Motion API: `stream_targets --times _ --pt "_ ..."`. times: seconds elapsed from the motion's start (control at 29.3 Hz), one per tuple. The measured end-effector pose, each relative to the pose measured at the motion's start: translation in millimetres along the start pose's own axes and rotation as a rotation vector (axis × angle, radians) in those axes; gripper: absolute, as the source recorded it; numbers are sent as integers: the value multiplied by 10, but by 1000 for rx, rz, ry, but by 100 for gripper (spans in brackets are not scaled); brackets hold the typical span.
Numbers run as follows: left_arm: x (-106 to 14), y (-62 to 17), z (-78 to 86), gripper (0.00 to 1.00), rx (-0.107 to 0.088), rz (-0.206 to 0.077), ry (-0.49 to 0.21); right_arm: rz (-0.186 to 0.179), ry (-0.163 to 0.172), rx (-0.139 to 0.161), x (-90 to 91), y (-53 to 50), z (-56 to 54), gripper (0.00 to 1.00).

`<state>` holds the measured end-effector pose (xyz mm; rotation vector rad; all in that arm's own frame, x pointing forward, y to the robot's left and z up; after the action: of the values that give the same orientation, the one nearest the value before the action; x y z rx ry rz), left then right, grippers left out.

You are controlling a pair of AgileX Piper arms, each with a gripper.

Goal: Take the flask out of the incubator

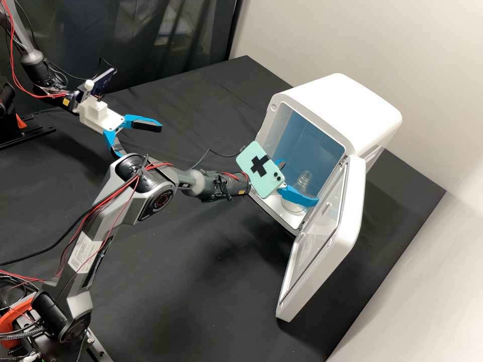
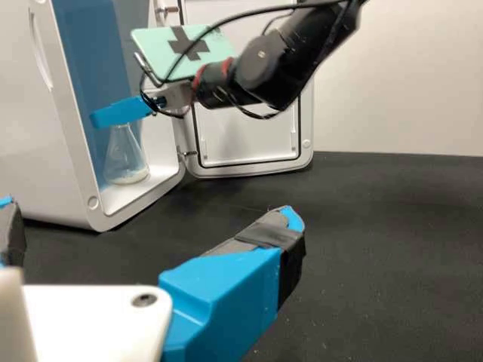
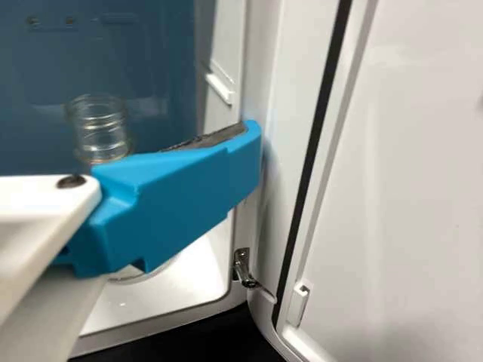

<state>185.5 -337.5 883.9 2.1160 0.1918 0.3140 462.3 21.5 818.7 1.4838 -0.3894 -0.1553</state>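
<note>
Clear glass conical flask [image 1: 303,180] stands upright on the white floor of the white box-shaped incubator [image 1: 347,108], just inside the front opening, against the blue inner walls. Its body widens from a short ribbed neck with an open mouth down to a broad flat base. The glass is transparent throughout, and the base reads pale against the floor beneath it. The incubator's white door [image 1: 322,241] is swung fully open and hangs off the hinge side, with a small metal hinge [image 3: 241,268] visible at the lower corner of the opening. The incubator rests on the black cloth-covered bench [image 1: 211,271]. The right gripper [image 1: 291,181] is inside the chamber with its blue fingers spread apart, one on each side of the flask at neck height. The fingers are not closed, and whether either finger touches the glass cannot be told. From the right wrist view the flask neck stands just beyond the near finger. A mint-green flat panel marked with a black cross [image 1: 260,168] sits on the right arm's wrist at the mouth of the incubator. The left gripper [image 1: 129,131] hangs above the bench well apart from the incubator, its blue fingers wide open and with nothing between them.
</note>
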Motion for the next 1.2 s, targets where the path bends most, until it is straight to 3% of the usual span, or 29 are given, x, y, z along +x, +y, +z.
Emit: stream_targets --times 0.17,0.48,0.65,0.79,0.92,1.2 --pt "8 -26 -9 100 -6 -11 2 17 -44 -2 64 -44 -45 100" --pt "11 -30 -2 100 -7 -13 -1 36 -52 -22 115 -75 -42 100" --pt "11 -30 -2 100 -7 -13 -1 55 -75 -29 153 -113 -86 100" --pt "11 -30 -2 100 -7 -13 -1 70 -95 -69 174 -204 -104 100" --pt "11 -30 -2 100 -7 -13 -1 83 -99 -90 185 -244 -114 100" --pt "11 -30 -2 100 -7 -13 -1 100 -123 -92 235 -311 -163 100"
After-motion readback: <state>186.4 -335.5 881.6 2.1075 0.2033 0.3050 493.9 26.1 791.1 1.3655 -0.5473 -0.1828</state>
